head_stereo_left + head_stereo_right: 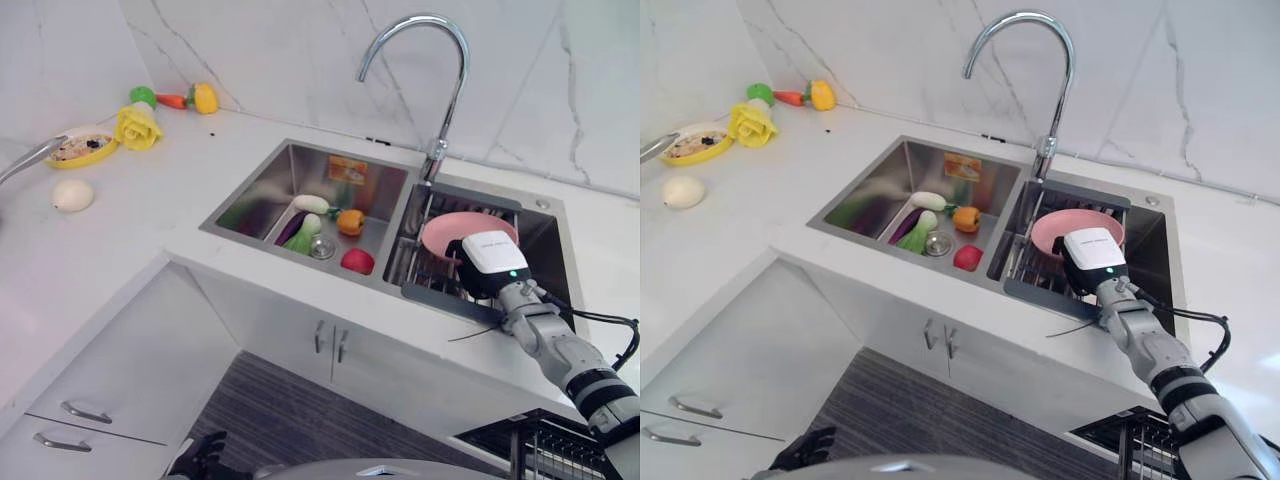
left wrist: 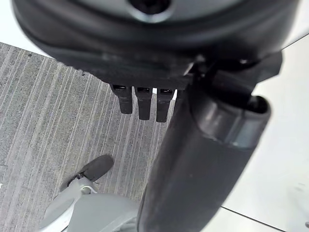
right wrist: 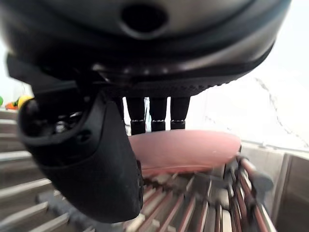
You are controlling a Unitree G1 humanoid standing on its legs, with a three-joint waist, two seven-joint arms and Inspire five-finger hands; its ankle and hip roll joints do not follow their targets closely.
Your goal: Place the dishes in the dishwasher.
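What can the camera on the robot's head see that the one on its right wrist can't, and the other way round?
The left eye view takes in the tap, toy vegetables in the sink's left basin and a yellow dish on the counter. The right wrist view shows the right hand reaching over the plate's rim from close up. Both show the pink plate on the wire rack.

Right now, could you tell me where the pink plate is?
The round pink plate lies on the dark wire rack in the sink's right basin, below the chrome tap, with the right hand right beside it.
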